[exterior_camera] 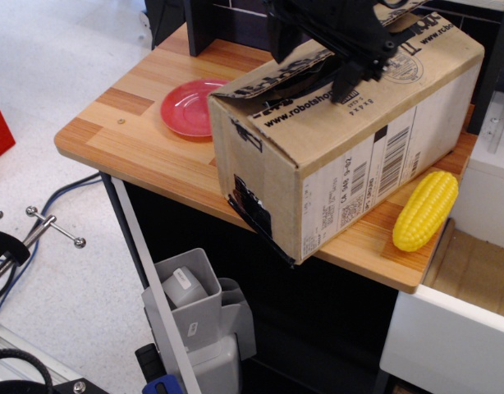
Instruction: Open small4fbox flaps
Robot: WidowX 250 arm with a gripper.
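Note:
The small4fbox (pixel 342 160) is a big brown carton printed "www.robotshop.com" that lies on the wooden table (pixel 129 135), its near corner hanging over the front edge. Its top flaps (pixel 297 107) lie nearly flat, edged with torn black tape. A dark gap shows along the seam under the gripper. My black gripper (pixel 313 70) reaches down from the top of the frame, open. One finger (pixel 281 45) is at the far side of the seam. The other finger (pixel 348 82) rests on the near long flap. It holds nothing that I can see.
A red plate (pixel 185 107) lies left of the box. A yellow corn cob (pixel 425 210) lies at the table's right front edge. Dark posts (pixel 199 25) stand behind. A white cabinet (pixel 449 336) is at the right, and a grey device (pixel 190 308) is below the table.

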